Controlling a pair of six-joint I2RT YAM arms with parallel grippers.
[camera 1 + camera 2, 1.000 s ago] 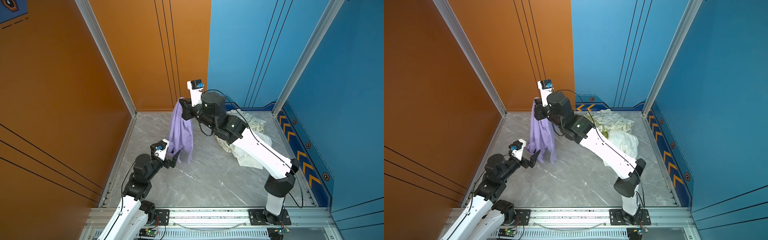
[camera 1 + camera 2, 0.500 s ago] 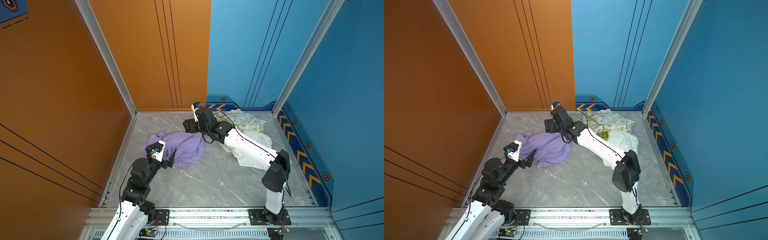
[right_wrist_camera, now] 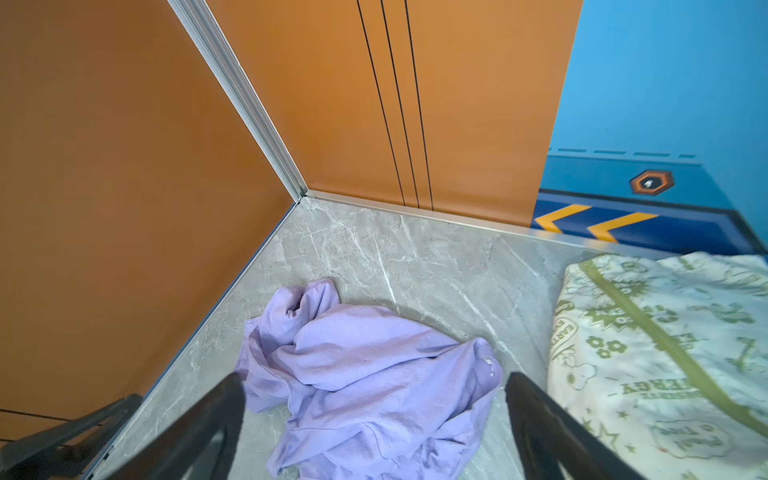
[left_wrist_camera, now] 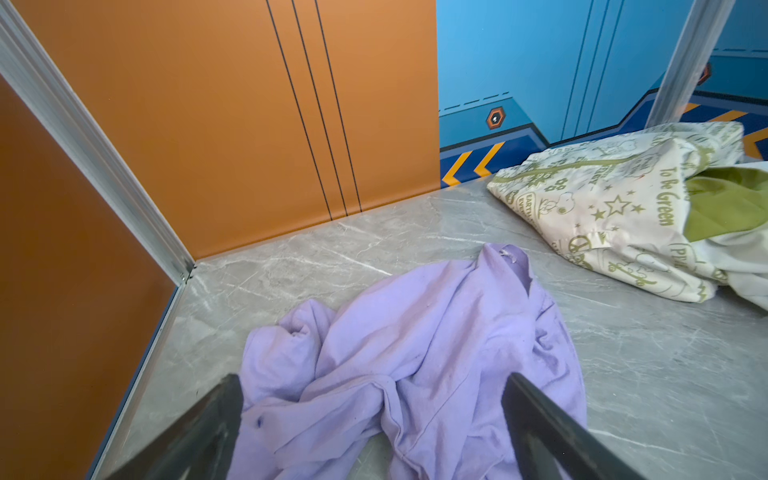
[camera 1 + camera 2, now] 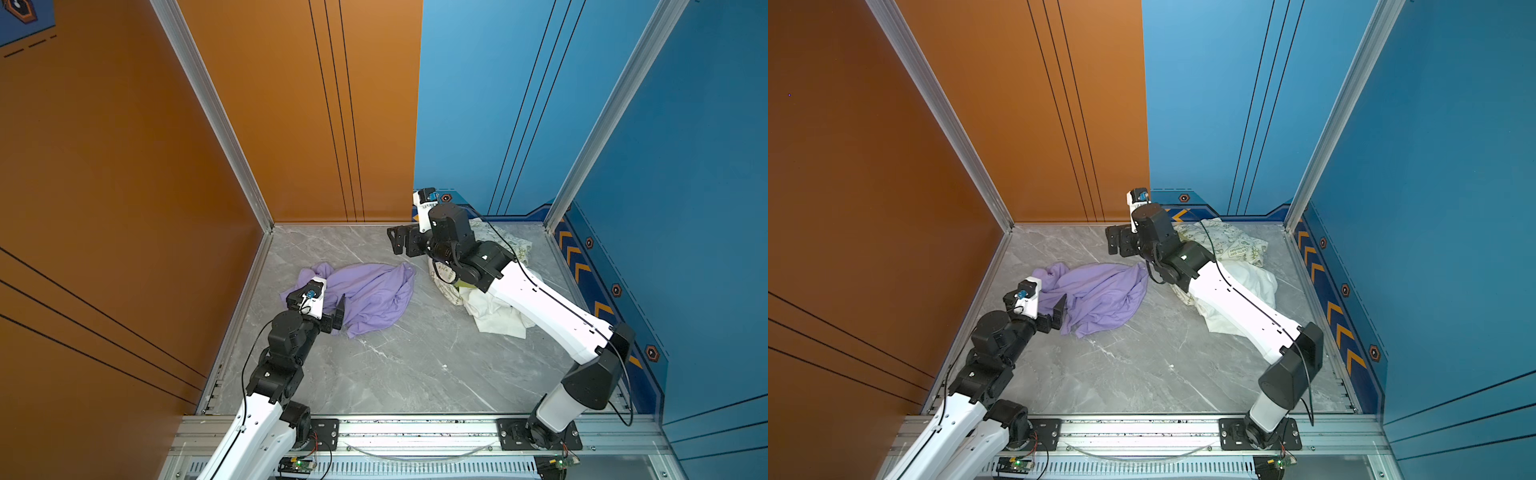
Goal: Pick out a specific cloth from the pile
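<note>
The lilac cloth lies crumpled on the grey floor, apart from the pile. That pile, cream with green print, white and olive, sits at the back right under my right arm. My left gripper is open over the cloth's near edge, gripping nothing. My right gripper hangs open and empty above the floor, just past the far end of the cloth, beside the pile's printed piece.
An orange wall closes the left and back left, and a blue wall the back right and right. Bare marble floor stretches toward the front metal rail.
A second ago my right gripper held the cloth hanging high. It came down, opened and let the cloth drop onto the floor, then rose a little. The left arm barely moved.
</note>
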